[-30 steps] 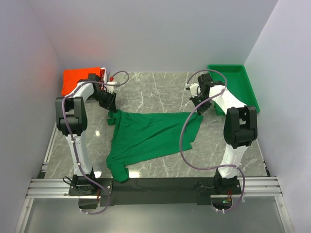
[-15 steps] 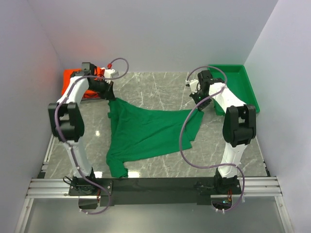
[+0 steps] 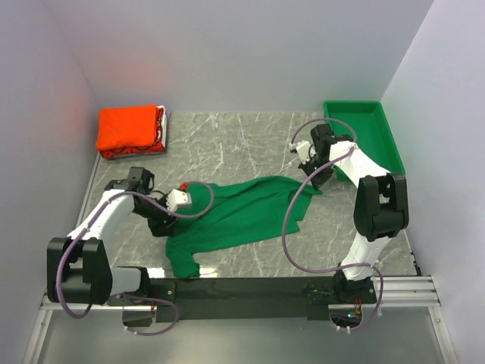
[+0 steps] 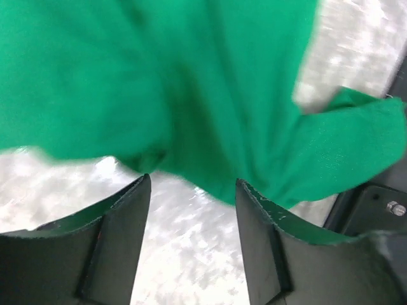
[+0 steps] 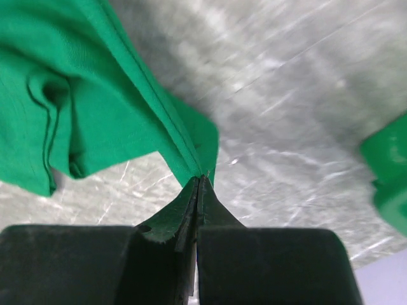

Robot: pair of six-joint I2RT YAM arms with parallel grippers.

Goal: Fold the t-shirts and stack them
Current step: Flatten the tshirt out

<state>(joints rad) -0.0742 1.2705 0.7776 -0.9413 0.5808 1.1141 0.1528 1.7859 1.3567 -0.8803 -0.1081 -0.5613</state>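
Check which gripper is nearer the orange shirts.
Left. The left gripper is open at the left edge of the green shirt, just near-side of the orange shirts; the right gripper pinches its right corner, much farther away.

Bright, even light from overhead, with only faint shadows. The surface (image 3: 242,144) glints softly beside the green t-shirt (image 3: 242,212). In the left wrist view the t-shirt is smeared by motion blur. In the right wrist view its hem is sharp and the surface beyond it is streaked.

Nothing readable is showing: no lettering, label or number is appearing on the plain dark green cloth t-shirt (image 3: 242,216), the folded orange-red cloth t-shirts (image 3: 129,129) or the rigid green plastic tray (image 3: 373,136).
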